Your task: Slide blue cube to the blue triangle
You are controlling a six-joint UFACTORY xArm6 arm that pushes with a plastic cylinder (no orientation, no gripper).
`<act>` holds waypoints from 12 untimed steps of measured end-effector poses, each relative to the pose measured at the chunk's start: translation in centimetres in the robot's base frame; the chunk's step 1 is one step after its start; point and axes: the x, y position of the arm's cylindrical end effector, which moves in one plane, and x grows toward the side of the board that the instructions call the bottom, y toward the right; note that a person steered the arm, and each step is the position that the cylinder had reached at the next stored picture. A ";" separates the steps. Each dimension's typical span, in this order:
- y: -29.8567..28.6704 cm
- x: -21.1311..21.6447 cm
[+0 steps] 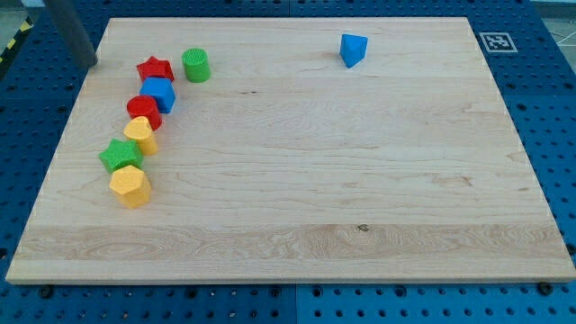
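Observation:
The blue cube (pixel 159 94) lies at the view's upper left in a curved row of blocks, touching the red star (pixel 155 69) above it and the red cylinder (pixel 143 111) below it. The blue triangle (pixel 353 49) sits alone near the view's top, right of centre, far from the cube. My tip (pixel 87 65) is at the view's top left, just off the board's left edge, left of the red star and apart from every block.
A green cylinder (pixel 195 65) stands right of the red star. Below the red cylinder come a yellow block (pixel 141 133), a green star (pixel 121 155) and a yellow hexagon (pixel 130 185). The wooden board (pixel 315 198) rests on a blue perforated table.

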 end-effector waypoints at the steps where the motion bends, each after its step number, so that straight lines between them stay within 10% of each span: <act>1: 0.4 4.8; 7: 21.2 5.8; 10: 17.3 4.1; 12: 29.1 3.7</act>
